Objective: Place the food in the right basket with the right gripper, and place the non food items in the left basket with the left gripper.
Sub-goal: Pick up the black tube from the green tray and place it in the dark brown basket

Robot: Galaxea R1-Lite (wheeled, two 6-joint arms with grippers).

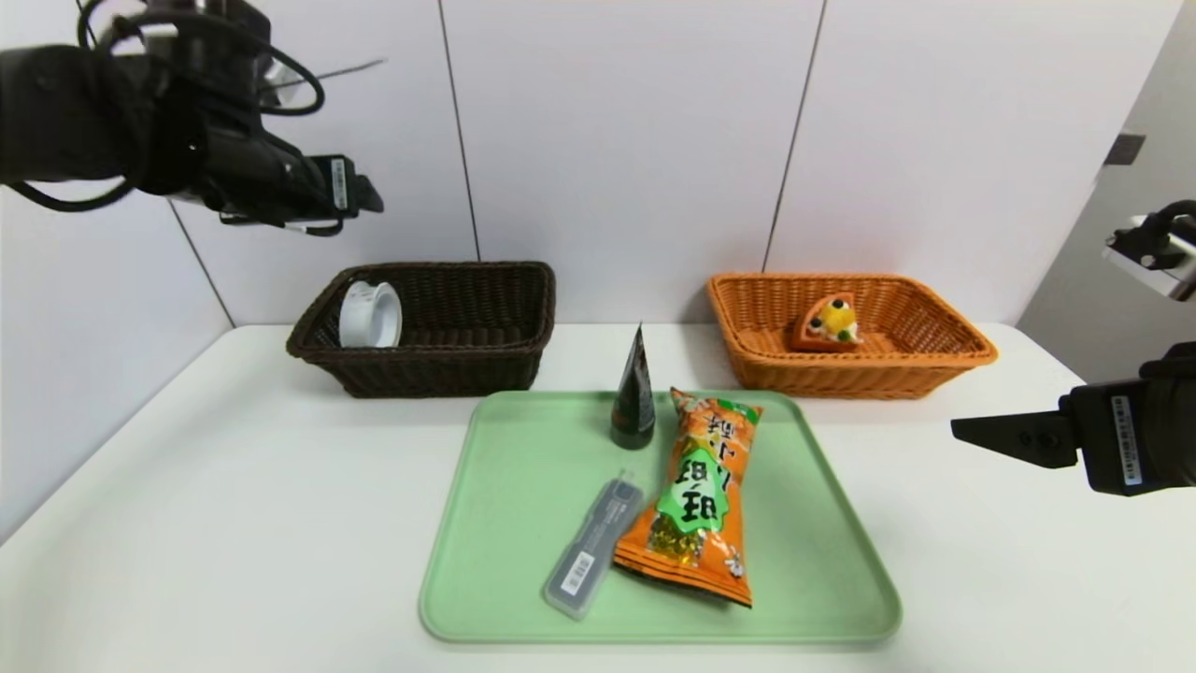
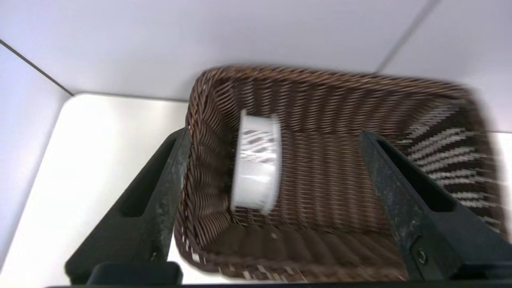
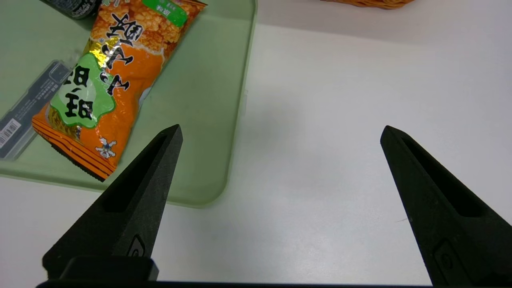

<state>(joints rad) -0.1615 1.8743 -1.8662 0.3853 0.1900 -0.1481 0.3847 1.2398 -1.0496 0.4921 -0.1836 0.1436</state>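
Observation:
A white tape roll [image 1: 370, 315] [image 2: 256, 166] stands on edge inside the dark brown left basket [image 1: 467, 360] [image 2: 340, 100], at its left end. High over that basket hangs my left gripper [image 1: 360, 196] [image 2: 276, 136], open and empty. The cake wedge [image 1: 830, 323] lies in the orange-tan right basket [image 1: 934, 360]. On the green tray [image 1: 523, 570] are a dark cone-shaped tube [image 1: 634, 397], a slim grey case [image 1: 592, 545] [image 3: 24, 114] and the orange snack bag [image 1: 699, 494] [image 3: 108, 84]. My right gripper [image 1: 990, 432] [image 3: 280, 132] is open over the table to the right of the tray.
The white table [image 1: 1009, 579] runs wide on both sides of the tray, with a white wall close behind the baskets. The tray's near right corner [image 3: 208, 196] sits below and to the left of my right gripper's fingers.

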